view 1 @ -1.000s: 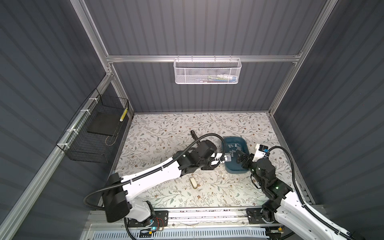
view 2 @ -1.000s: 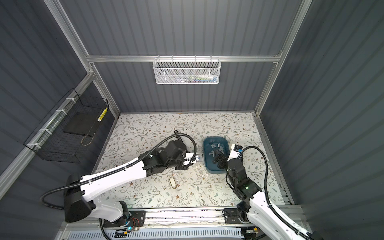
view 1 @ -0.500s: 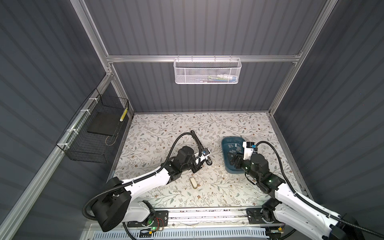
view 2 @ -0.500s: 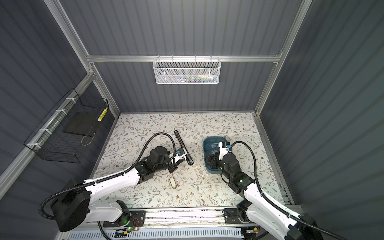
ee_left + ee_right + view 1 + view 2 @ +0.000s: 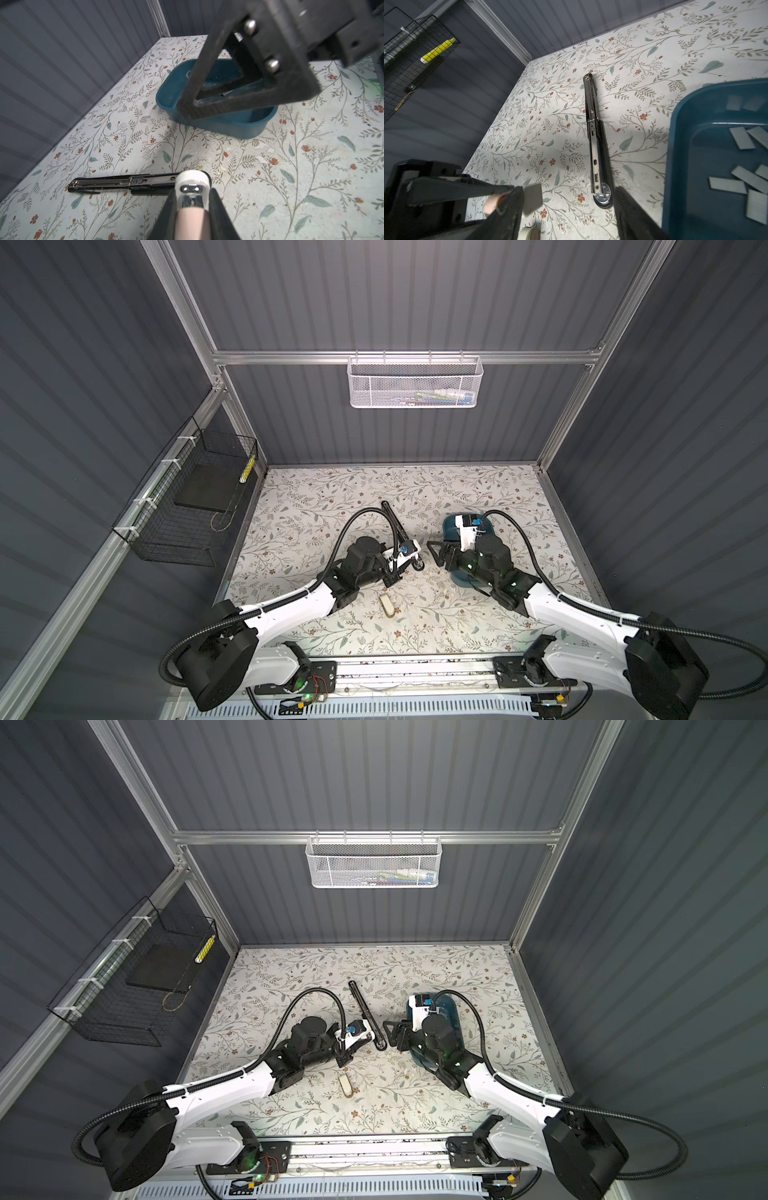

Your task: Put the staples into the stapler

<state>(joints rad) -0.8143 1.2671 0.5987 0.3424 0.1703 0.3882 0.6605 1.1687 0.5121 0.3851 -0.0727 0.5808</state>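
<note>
Flowers and leafy twigs cover the whole bench (image 5: 316, 506), and the blue tray (image 5: 679, 149) toward its right side is what I take my bearings from. Two white-and-black arms reach in from the front edge. The left arm (image 5: 291, 610) ends left of the tray, and the right arm (image 5: 573, 610) crosses over the tray itself. High behind the tray a white mesh basket (image 5: 413, 383) hangs on the back wall. Far to the tray's left a black wire basket (image 5: 187, 506) hangs on the side wall.

Left of the tray, clear of it, lies the black stapler (image 5: 593, 133). It is folded open flat with its metal channel facing up, one end toward the back wall and the rounded end nearer the front. The right hand (image 5: 433, 558) hovers between the tray and that rounded end, released, fingers partly open with nothing clamped between them. The left hand (image 5: 192, 197) sits beyond the stapler from the tray, clenched on a pink object with a white end (image 5: 191, 218). What that is I cannot tell, nor whether it touches the stapler. Nearer the front than the tray, and to its left, a small beige object (image 5: 388, 608) lies alone. The staples (image 5: 741, 138), flat grey strips, lie scattered loose inside the tray.
</note>
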